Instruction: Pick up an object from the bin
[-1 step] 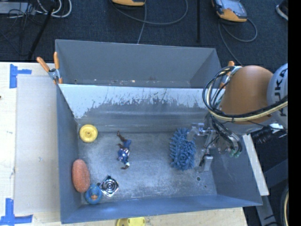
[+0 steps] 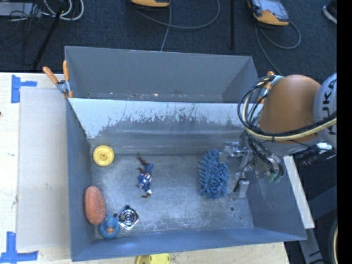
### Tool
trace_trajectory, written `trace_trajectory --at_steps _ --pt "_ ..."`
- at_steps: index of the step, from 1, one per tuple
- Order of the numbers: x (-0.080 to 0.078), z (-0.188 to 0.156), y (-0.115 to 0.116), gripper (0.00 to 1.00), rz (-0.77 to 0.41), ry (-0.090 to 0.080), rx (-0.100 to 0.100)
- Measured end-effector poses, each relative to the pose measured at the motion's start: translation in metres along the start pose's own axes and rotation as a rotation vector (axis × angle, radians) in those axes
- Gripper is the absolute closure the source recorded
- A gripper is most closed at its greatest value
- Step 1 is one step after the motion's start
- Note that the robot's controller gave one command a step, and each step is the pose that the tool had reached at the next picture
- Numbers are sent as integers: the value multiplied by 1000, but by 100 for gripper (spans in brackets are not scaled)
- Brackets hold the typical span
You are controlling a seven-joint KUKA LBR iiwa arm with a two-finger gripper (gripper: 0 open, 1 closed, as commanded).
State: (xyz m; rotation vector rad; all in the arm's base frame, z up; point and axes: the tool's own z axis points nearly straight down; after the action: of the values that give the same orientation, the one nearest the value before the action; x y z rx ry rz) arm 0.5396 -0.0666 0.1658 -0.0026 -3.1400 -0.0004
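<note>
My gripper [image 2: 235, 172] hangs at the bin's right side, its fingers spread apart with nothing between them. One fingertip [image 2: 241, 187] points down at the bin floor, and the other finger lies against the right edge of a blue bristly brush-like thing [image 2: 212, 174]. That blue thing lies just left of the gripper on the right part of the floor.
A small blue figure [image 2: 144, 179] lies mid-floor. A yellow round disc [image 2: 103, 155] sits at the left. An orange-brown oval [image 2: 94, 204], a silver round piece [image 2: 127, 217] and a blue and orange bit [image 2: 109, 228] lie in the front left corner.
</note>
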Motion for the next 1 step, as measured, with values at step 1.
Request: trace_trajectory --at_steps 1 --pt "-9 45 5 0 -55 -7 1"
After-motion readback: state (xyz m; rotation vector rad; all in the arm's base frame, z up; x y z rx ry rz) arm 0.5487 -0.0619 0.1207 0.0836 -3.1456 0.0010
